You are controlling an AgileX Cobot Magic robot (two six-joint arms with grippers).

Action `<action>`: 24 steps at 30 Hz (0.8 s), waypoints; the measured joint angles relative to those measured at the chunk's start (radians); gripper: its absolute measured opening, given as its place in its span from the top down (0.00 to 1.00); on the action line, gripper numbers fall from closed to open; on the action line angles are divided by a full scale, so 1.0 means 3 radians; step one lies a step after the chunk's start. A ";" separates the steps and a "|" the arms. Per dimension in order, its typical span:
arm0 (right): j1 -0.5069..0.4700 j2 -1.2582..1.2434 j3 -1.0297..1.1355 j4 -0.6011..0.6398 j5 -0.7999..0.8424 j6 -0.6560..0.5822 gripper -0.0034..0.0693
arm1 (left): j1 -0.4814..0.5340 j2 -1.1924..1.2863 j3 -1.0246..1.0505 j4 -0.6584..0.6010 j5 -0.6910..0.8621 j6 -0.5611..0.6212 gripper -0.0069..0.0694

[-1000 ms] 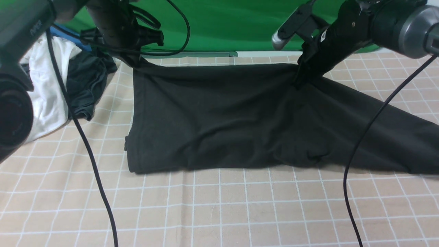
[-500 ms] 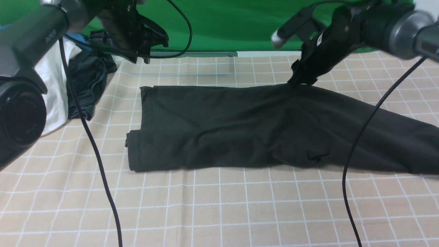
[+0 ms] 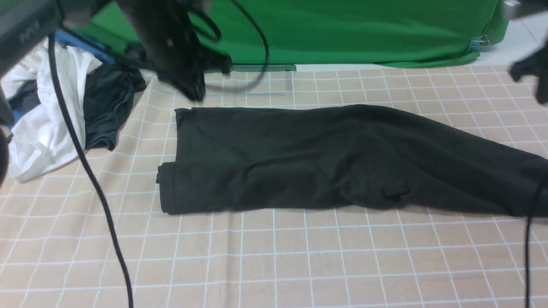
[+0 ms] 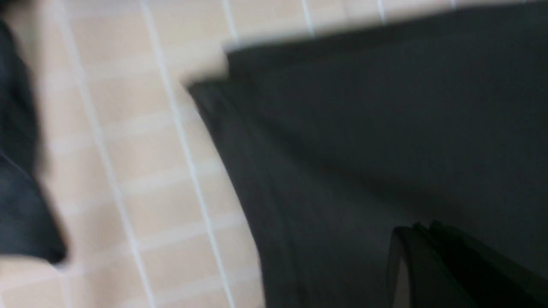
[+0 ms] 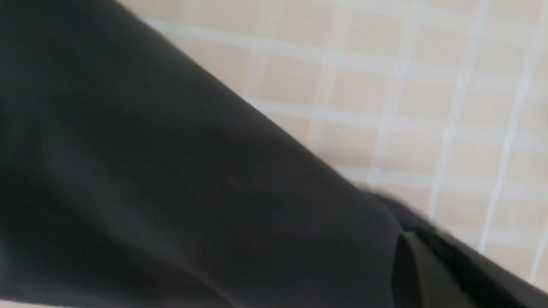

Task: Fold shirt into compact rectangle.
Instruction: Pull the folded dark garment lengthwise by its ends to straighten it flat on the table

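Observation:
The charcoal-black shirt [image 3: 299,162] lies flat on the checked cloth as a long folded band, its right end running out of the front view. No print shows. My left gripper [image 3: 195,92] hovers blurred just beyond the shirt's far left corner, shut and empty. In the left wrist view its closed fingertips [image 4: 421,229] sit over the dark shirt [image 4: 364,128]. My right gripper [image 3: 537,81] is off at the right edge, away from the shirt and blurred. Seen from the right wrist, the right gripper [image 5: 413,239] has its jaws together above the shirt [image 5: 150,171], holding nothing.
A white garment [image 3: 47,124] and a smaller dark grey garment [image 3: 107,107] are heaped at the far left. A green backdrop [image 3: 342,30] closes the far side. Black cables [image 3: 90,179] hang in front on the left and right [image 3: 531,239]. Checked cloth [image 3: 274,265] covers the near table.
Both grippers let go of the shirt's raised far edge, which dropped flat into a narrower band. The right arm swung out to the right edge; the left shifted right and shut.

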 joint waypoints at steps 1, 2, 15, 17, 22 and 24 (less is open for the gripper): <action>-0.0145 -0.0003 0.0112 0.0052 0.0021 0.0021 0.89 | -0.0051 -0.0046 0.0267 -0.0017 -0.0032 -0.0015 0.89; -0.0236 -0.0003 0.0202 0.0073 0.0028 0.0038 0.87 | -0.0089 -0.0071 0.0411 -0.0029 -0.0087 -0.0023 0.89; -0.0691 0.0143 0.0610 0.0179 -0.0510 0.0106 0.35 | -0.0182 -0.0079 0.1425 -0.0125 -0.0962 -0.0063 0.89; -0.0691 0.0228 0.0610 0.0260 -0.0522 0.0115 0.35 | -0.0182 -0.0078 0.1425 -0.0119 -0.0964 -0.0063 0.89; -0.0691 0.0423 0.0610 0.0459 -0.0458 0.0085 0.40 | -0.0188 -0.0081 0.1429 -0.0112 -0.0975 -0.0063 0.89; -0.0691 0.0471 0.0610 0.0475 -0.0431 0.0062 0.51 | -0.0192 -0.0081 0.1429 -0.0105 -0.0978 -0.0064 0.89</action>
